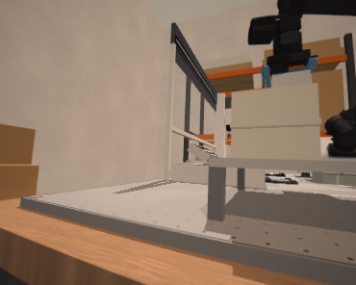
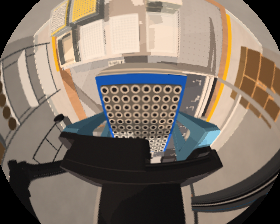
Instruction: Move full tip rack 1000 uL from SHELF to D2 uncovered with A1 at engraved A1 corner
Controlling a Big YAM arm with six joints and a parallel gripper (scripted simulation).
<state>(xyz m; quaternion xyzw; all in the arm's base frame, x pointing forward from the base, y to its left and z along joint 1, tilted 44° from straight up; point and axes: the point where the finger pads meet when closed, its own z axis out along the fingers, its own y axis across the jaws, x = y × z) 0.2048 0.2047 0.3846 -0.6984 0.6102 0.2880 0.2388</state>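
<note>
My gripper point(image 1: 290, 76) point(image 2: 141, 111) is shut on a tip rack point(image 1: 291, 81) point(image 2: 140, 104) and grips it from above with its blue fingers on both sides. In the wrist view the rack shows a blue rim and a grey field full of pale rings. In the exterior view it hangs behind two pale boxes, an upper box point(image 1: 274, 105) stacked on a lower box point(image 1: 274, 142), which stand on the raised shelf point(image 1: 287, 164). I cannot tell whether the rack touches the upper box.
The shelf stands on a grey leg point(image 1: 216, 193) over the perforated deck plate point(image 1: 133, 204). A tall grey frame point(image 1: 188, 58) rises at the left of the shelf. In the wrist view several more pale items point(image 2: 120, 32) and a yellow one point(image 2: 84, 6) lie beyond the rack.
</note>
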